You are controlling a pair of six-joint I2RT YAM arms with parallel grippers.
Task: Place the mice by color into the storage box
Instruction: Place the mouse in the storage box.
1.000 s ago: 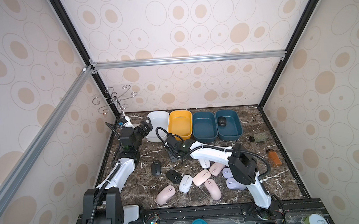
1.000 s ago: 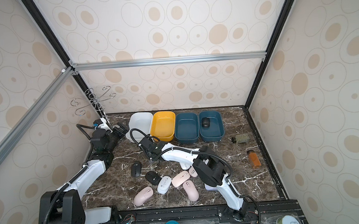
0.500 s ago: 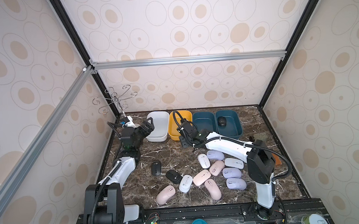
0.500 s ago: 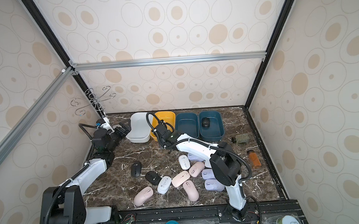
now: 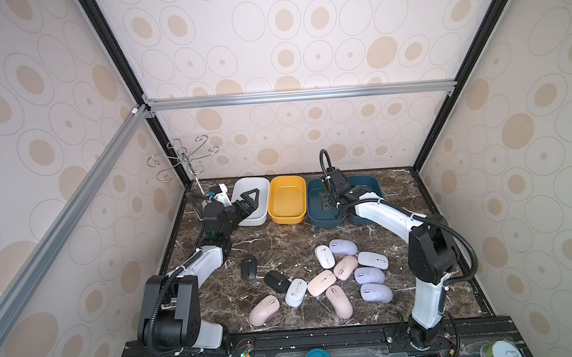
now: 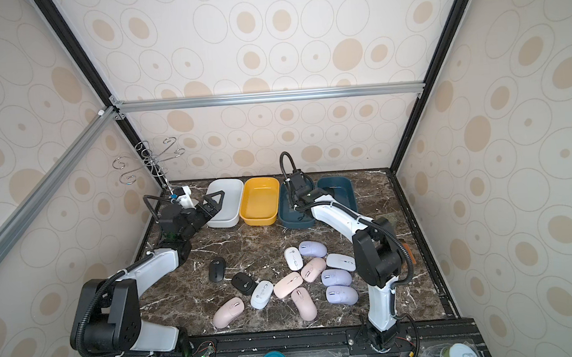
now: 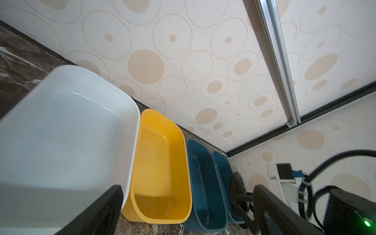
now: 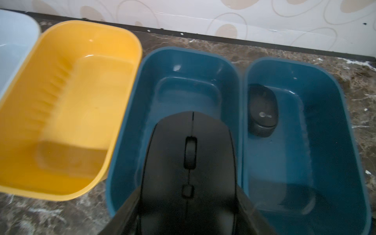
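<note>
Black mouse: gripped in my right gripper, now carried from mid-frame up to the bins at upper centre of both top views
Near teal bin: empty, directly under my load
Far teal bin: holds the second black mouse
Meaning: I judge I must shift over to the far bin before release
Left gripper: spread wide, empty, by the white bin

Left tool spread wide over white bin, right arm over teal bin, twelve mice on marble table
</note>
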